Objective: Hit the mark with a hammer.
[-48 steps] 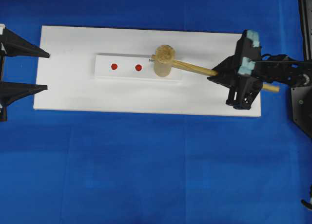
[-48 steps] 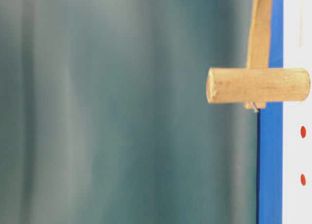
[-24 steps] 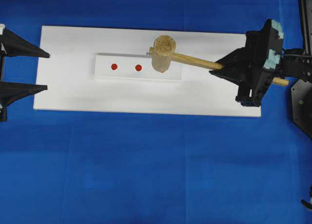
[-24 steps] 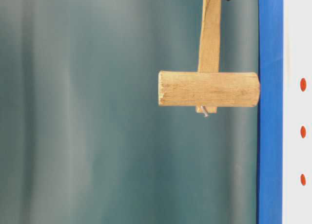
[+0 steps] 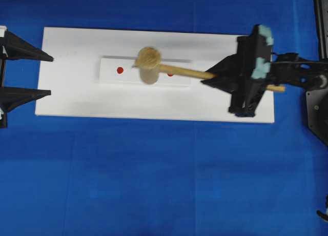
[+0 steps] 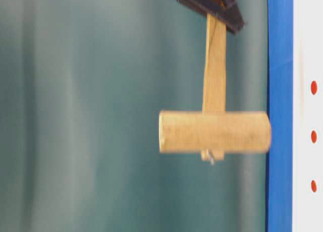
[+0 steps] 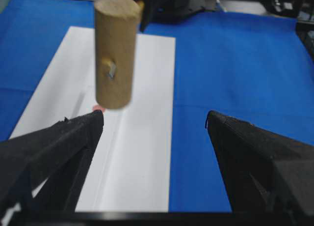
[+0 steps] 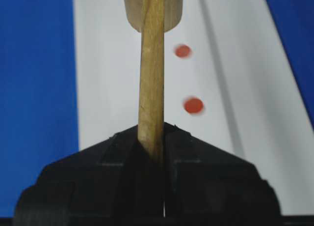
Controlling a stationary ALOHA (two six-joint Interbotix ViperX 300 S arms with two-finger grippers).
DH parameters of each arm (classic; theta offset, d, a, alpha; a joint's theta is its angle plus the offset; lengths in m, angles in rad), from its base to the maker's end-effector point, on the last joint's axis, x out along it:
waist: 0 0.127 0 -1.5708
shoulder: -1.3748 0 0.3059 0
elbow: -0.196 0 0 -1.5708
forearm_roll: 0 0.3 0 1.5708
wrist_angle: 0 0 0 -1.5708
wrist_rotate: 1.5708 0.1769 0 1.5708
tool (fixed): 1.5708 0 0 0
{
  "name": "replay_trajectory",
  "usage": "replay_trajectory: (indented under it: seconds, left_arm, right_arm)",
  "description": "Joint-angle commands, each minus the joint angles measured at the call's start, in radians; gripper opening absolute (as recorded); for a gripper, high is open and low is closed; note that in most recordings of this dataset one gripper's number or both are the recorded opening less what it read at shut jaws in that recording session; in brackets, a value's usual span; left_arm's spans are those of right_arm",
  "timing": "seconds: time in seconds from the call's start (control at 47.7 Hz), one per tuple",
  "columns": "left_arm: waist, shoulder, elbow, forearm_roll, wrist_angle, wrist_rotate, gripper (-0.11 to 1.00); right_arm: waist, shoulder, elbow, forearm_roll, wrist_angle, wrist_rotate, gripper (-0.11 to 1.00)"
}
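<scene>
The left gripper [image 5: 50,75] rests at the board's nine o'clock edge. Its matte black, wedge-shaped fingers stand wide apart and hold nothing, so it looks parked clear of the swing. In front of it a flat, smooth white board [image 5: 77,97] lies on a blue cloth [image 5: 154,184]. The board carries a narrow raised white strip [image 5: 110,77], probably there to give the blow a firm, level face.

One small red dot [image 5: 120,70] sits near the strip's nine o'clock end. A second [image 8: 182,50] is hidden from overhead by the hammer [image 5: 147,61]. From table level the hammer's thick, pale cylinder of grainy wood hangs clear of the board with its axis pointing at the surface, so a flat end will land first. A small metal pin shows where the handle passes through the head.

The long, flat, straight handle [image 5: 184,71] runs toward three o'clock. That length keeps the arm away from the strike.

The mark [image 8: 194,105] seems to be the dot nearest the three o'clock end, beside the handle. Its size edge over the others is too slight to be sure.

The right gripper [image 5: 210,76] is clamped tight partway along the handle, the angular black jaws pinching its flat faces so it cannot twist.
</scene>
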Motion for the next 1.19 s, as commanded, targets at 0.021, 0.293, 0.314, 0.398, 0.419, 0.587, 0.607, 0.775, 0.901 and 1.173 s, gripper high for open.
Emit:
replay_trajectory:
  seconds: [0.021,0.293,0.314,0.398,0.419,0.587,0.607,0.775,0.901,1.173]
  left_arm:
    - [0.002,0.008,-0.012,0.002,-0.008,0.003,0.83]
    - [0.002,0.009,-0.011,0.003,-0.003,0.005,0.83]
    - [0.0,0.009,-0.011,0.002,-0.003,0.005,0.83]
    - [0.002,0.011,-0.011,0.002,-0.003,0.005,0.83]
    - [0.0,0.009,-0.011,0.002,-0.003,0.005,0.83]
    - [0.002,0.011,-0.011,0.002,-0.003,0.005,0.83]
    - [0.0,0.009,-0.011,0.002,-0.003,0.005,0.83]
    - [0.0,0.011,-0.011,0.002,-0.003,0.005,0.83]
    - [0.002,0.029,-0.011,0.003,-0.02,0.005,0.83]
    - [0.0,0.216,-0.018,0.005,-0.222,0.011,0.84]
  right_arm:
    - [0.018,0.052,-0.091,-0.006,-0.009,-0.002,0.01]
    - [0.044,0.196,-0.249,-0.015,-0.005,-0.002,0.01]
    - [0.044,0.204,-0.258,-0.017,-0.006,-0.002,0.01]
    - [0.044,0.236,-0.299,-0.017,-0.005,-0.002,0.01]
    - [0.044,0.242,-0.304,-0.017,-0.005,-0.002,0.01]
    - [0.044,0.262,-0.331,-0.017,-0.005,-0.003,0.01]
    - [0.044,0.261,-0.331,-0.017,-0.005,-0.003,0.01]
    - [0.044,0.262,-0.328,-0.017,-0.005,-0.005,0.01]
    - [0.044,0.261,-0.327,-0.017,-0.005,-0.006,0.01]
    - [0.044,0.261,-0.325,-0.025,-0.006,-0.008,0.01]
